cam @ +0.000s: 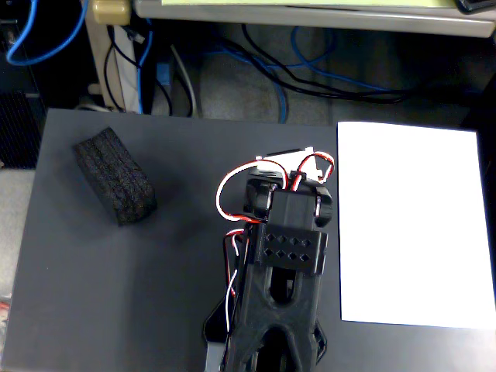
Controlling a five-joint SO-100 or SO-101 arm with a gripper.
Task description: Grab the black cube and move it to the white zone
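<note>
The black cube (pixel 116 177) is an elongated, rough foam block lying on the dark grey tabletop (pixel 139 294) at the upper left, with nothing touching it. The white zone (pixel 411 225) is a plain paper sheet on the right side of the table, and it is bare. My black arm (pixel 283 256) is folded up between them, reaching up from the bottom edge. Its gripper end (pixel 271 190), with red and white wires and a white motor, sits well right of the cube and just left of the sheet. The arm's own body hides the fingers.
Beyond the table's far edge there are blue and black cables (pixel 310 74) on the floor and a beige furniture leg (pixel 108 46). The table's left edge runs close to the cube.
</note>
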